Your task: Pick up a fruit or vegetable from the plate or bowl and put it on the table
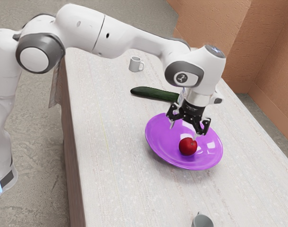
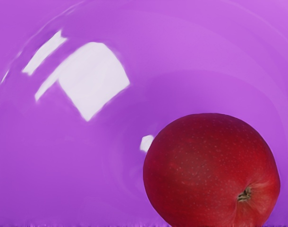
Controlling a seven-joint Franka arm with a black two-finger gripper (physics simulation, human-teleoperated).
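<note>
One apple (image 1: 187, 147) in purple bowl (image 1: 159, 142), just below spread claw (image 1: 183, 132).

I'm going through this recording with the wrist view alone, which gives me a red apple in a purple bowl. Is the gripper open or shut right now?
Observer: Open. In the exterior view, the gripper has its two fingers spread well apart.
Operator: And what's near the bowl?
Observer: A cucumber lies on the table, above the bowl in the exterior view.
Operator: Anything beyond that?
Observer: Yes, a white mug, standing past the cucumber.
</note>
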